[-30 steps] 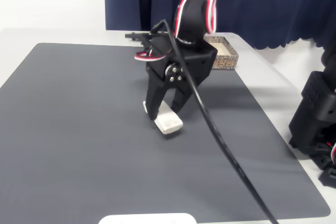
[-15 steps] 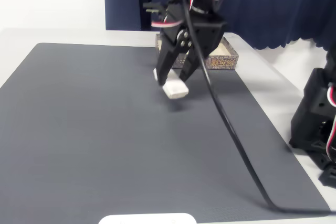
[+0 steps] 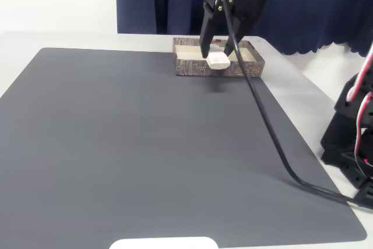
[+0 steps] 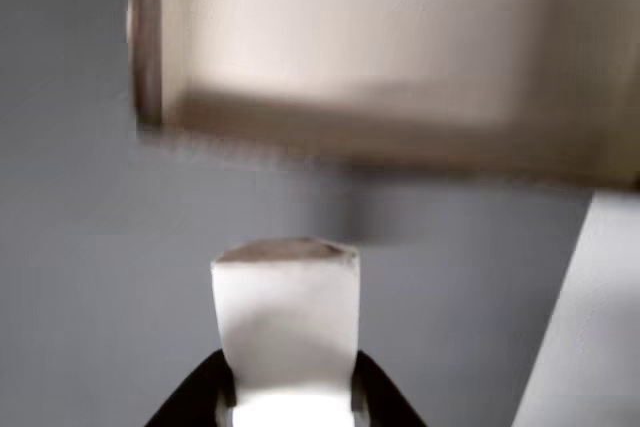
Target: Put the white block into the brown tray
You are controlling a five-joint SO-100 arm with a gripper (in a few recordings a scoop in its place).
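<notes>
1. Gripper [image 3: 217, 56]: one, black, held up in the air at the far end of the mat, its two fingers clamped on the block.
2. Block [image 3: 217, 60]: one, white, pinched between the fingers, off the mat. In the fixed view it hangs at the tray's near wall, overlapping the front rim; cannot tell if it is over the inside or just short of it.
3. Wrist view: block [image 4: 286, 322] sticks out from between two black fingertips [image 4: 195, 397], one on each side, both touching it. Tray [image 4: 150, 37] lies ahead of the block, blurred, with grey mat between them in the picture.
4. Tray [image 3: 189, 67]: one, brown patterned walls, pale inside, sitting at the far edge of the mat, right of centre in the fixed view. Printed marks on the front wall, too small to read.
5. Mat [image 3: 116, 144]: one, dark grey, covers most of the white table [image 3: 303, 74]. A small dark shadow sits on the mat just in front of the tray, below the block.
6. Cable [image 3: 274, 144]: one, black, running from the gripper down across the mat to the right edge.
7. White plate [image 3: 163, 243]: one, flat with rounded corners, cut off by the bottom edge of the fixed view, well apart from the tray.
8. Curtain [image 3: 315, 4]: dark blue, behind the table.
</notes>
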